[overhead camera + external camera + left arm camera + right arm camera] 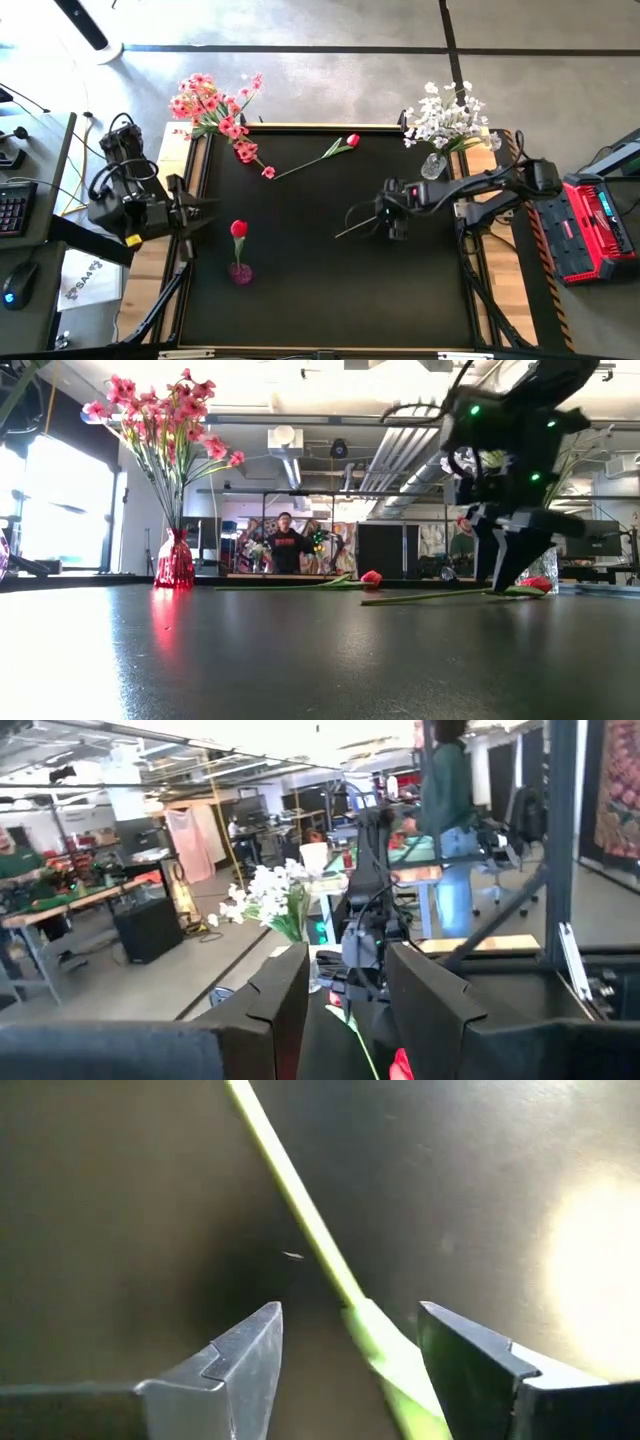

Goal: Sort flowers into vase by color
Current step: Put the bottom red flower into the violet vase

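Observation:
A red tulip lies flat on the black table, its thin green stem running out toward the table's left. My right gripper points steeply down over it, open, with one finger on each side of the stem. A second red tulip lies flat near the far edge. A third stands upright with its stem in a small pink vase. Pink flowers stand in a red vase at the far left, white flowers in a clear vase at the far right. My left gripper is level at the left edge, open and holding nothing.
The red vase of pink flowers stands tall at the far left. The table's raised wooden rim runs along the far edge. Both arm bases and their cables sit at the left and right sides. A person stands in the room beyond the table.

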You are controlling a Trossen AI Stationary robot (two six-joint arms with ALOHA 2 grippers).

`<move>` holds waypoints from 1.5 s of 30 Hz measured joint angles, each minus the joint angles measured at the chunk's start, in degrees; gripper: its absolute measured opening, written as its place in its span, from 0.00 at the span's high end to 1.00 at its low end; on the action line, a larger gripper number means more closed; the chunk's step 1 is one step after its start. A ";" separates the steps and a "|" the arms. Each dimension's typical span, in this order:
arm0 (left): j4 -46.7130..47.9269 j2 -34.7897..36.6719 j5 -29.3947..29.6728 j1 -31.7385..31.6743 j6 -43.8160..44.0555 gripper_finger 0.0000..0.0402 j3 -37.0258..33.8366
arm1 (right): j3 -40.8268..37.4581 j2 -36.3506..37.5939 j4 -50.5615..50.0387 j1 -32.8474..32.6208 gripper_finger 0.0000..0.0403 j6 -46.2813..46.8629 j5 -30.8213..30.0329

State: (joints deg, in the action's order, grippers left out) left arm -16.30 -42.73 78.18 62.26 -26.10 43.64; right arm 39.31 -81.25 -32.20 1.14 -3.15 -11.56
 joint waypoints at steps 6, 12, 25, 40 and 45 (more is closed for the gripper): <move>-1.72 1.41 0.72 -1.06 0.48 0.67 0.06 | 0.00 0.00 -0.20 9.09 0.55 -7.68 6.98; -1.44 0.75 0.94 -2.42 0.23 0.61 2.27 | -0.81 0.00 -0.38 13.90 0.68 -11.56 12.16; -0.98 -2.76 0.49 -5.90 -0.55 0.53 5.46 | -3.76 0.09 3.51 13.66 0.84 -8.00 12.76; 5.58 -10.60 -0.65 -10.18 0.65 0.53 10.69 | 12.86 -0.07 -5.31 9.55 0.99 14.07 26.25; 12.24 -14.45 -3.11 -13.36 1.57 0.53 15.73 | 20.38 -0.07 -5.98 7.62 0.99 18.98 30.33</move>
State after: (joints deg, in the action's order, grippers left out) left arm -4.06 -57.19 75.07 48.90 -24.54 59.37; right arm 59.69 -81.32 -38.18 8.77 15.83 18.77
